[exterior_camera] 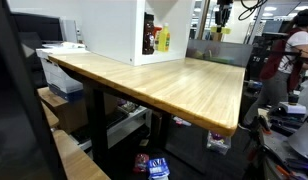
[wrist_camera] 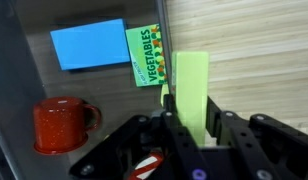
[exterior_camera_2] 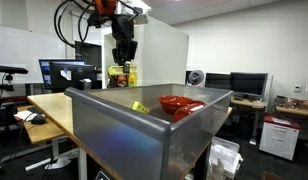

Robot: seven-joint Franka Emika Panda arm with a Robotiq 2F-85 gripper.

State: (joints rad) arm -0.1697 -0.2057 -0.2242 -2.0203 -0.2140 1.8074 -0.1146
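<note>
In the wrist view my gripper (wrist_camera: 191, 108) is shut on a flat light green block (wrist_camera: 191, 72) that stands upright between the fingers. Below it lie a green "VEGETABLES" pack (wrist_camera: 146, 56), a blue rectangular pad (wrist_camera: 88, 46) and a red mug (wrist_camera: 60, 123), all on a grey surface next to the wooden tabletop (wrist_camera: 254, 50). In an exterior view the gripper (exterior_camera_2: 123, 54) hangs above the far end of a grey bin (exterior_camera_2: 144, 125) that holds a red object (exterior_camera_2: 180, 104) and a yellow-green item (exterior_camera_2: 139, 106).
A white box (exterior_camera: 134, 30) with a yellow bottle (exterior_camera: 163, 40) in its opening stands at the back of the long wooden table (exterior_camera: 184, 85). Desks with monitors (exterior_camera_2: 62, 73) and a person in red (exterior_camera: 294, 55) are around the table.
</note>
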